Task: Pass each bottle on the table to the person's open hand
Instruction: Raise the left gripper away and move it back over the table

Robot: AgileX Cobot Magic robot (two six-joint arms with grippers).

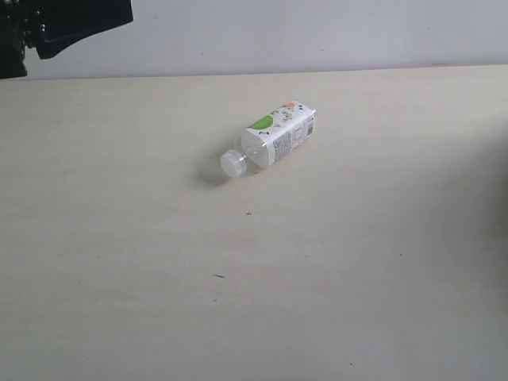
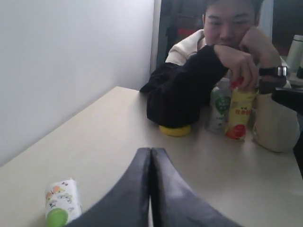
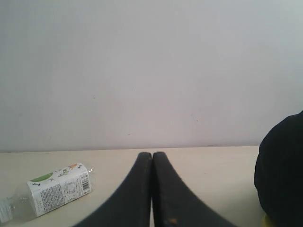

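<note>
The squarish white bottle with a green leaf (image 1: 274, 139) lies on its side on the table (image 1: 159, 262), its white cap toward the near left. That same bottle (image 2: 60, 205) shows in the left wrist view and again (image 3: 49, 191) in the right wrist view. My left gripper (image 2: 151, 151) is shut and empty, well apart from it. My right gripper (image 3: 152, 155) is shut and empty too. The yellow bottle with a red cap (image 2: 240, 111) and the green-white labelled bottle (image 2: 219, 106) stand by the person. No open hand shows. The red-labelled bottle is in view.
A person in a black sleeve (image 2: 184, 85) leans on the far end of the table, a fist at his chin. A yellow round object (image 2: 175, 130) lies under his elbow. A dark arm part (image 1: 63, 28) sits at the exterior view's top left corner.
</note>
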